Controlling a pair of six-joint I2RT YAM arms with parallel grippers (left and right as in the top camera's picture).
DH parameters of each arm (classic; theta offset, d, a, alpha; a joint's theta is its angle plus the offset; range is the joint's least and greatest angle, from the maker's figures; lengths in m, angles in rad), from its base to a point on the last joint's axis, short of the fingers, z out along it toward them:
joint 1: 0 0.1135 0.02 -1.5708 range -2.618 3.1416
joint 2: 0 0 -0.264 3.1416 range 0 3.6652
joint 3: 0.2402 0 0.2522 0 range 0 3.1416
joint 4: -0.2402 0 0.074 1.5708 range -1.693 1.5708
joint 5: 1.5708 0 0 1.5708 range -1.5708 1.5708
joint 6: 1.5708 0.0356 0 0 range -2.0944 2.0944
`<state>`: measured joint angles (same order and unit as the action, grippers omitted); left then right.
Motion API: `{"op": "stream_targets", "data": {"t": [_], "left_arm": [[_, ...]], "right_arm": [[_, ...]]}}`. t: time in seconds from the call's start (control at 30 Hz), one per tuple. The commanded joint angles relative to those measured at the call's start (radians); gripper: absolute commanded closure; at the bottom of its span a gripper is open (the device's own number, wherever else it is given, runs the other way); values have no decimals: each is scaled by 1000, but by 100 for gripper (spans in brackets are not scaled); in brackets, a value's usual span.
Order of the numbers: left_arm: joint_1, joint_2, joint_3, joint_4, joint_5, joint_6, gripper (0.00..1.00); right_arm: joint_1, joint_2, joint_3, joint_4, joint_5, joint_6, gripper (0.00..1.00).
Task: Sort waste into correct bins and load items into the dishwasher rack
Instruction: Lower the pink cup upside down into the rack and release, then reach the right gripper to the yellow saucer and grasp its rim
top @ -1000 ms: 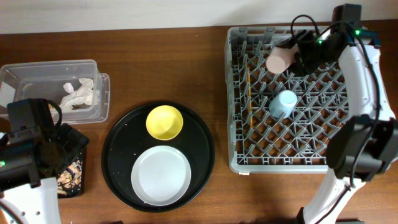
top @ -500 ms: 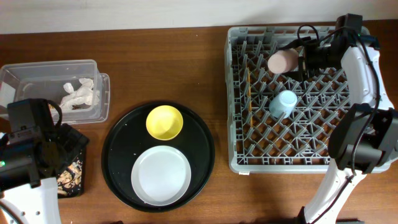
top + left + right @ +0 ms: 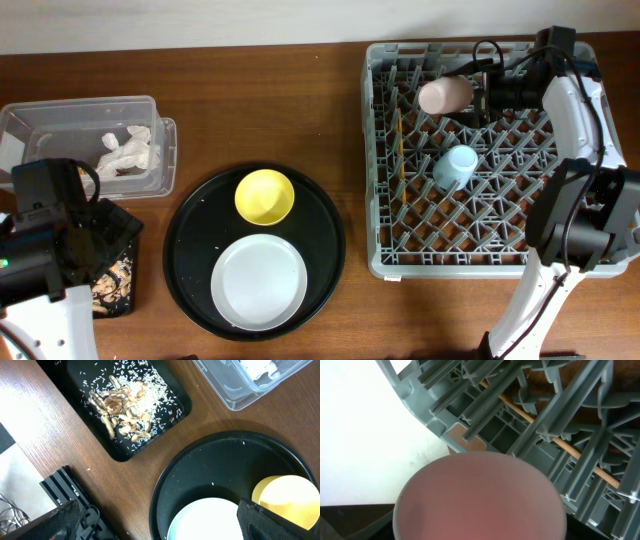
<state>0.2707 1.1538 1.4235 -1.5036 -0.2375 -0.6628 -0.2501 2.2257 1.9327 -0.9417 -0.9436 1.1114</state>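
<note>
The pink cup (image 3: 443,96) lies on its side just above the far part of the dishwasher rack (image 3: 450,263), with its closed bottom turned to the left. The right gripper (image 3: 482,92) holds it from the right end and is closed around the pink cup. In the right wrist view the bottom of the cup fills the lower half of the picture, and the grey bars of the rack are behind it. A wooden chopstick (image 3: 545,425) lies between these bars.

The light-blue cup (image 3: 455,166) stands upside down near the middle of the rack. The chopsticks (image 3: 399,150) stand in the left part of the rack.

To the left of the rack, the round black tray (image 3: 190,250) carries the yellow cup (image 3: 264,196) on its far side. The pale round plate (image 3: 259,283) is on its near side, just beside the yellow cup.

At the far left, the clear tub (image 3: 60,108) contains white paper napkins (image 3: 127,152). Near it, the shallow black tray (image 3: 80,375) contains beige food scraps (image 3: 122,407) and some grains.

The left gripper (image 3: 157,520) hangs above the edge of the round tray. Its fingers (image 3: 55,520) are spread wide and hold nothing.
</note>
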Motion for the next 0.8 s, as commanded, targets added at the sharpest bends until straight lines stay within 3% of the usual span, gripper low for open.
{"op": "stream_targets", "data": {"t": [0.0,0.23,0.4,0.53,0.67,0.77], "left_arm": [[3,-8,11,-1,-14,5,1],[3,-8,11,-1,-14,5,1],[3,-8,11,-1,-14,5,1],[3,-8,11,-1,-14,5,1],[3,-8,11,-1,-14,5,1],[3,-8,11,-1,-14,5,1]], "right_arm": [[-5,6,-2,-6,25,10,22],[-6,6,-13,-47,131,24,22],[-8,6,-12,-45,232,23,11],[-39,5,47,-48,239,-37,10],[-74,0,465,-323,330,-221,9],[-20,0,805,-559,609,-356,8]]}}
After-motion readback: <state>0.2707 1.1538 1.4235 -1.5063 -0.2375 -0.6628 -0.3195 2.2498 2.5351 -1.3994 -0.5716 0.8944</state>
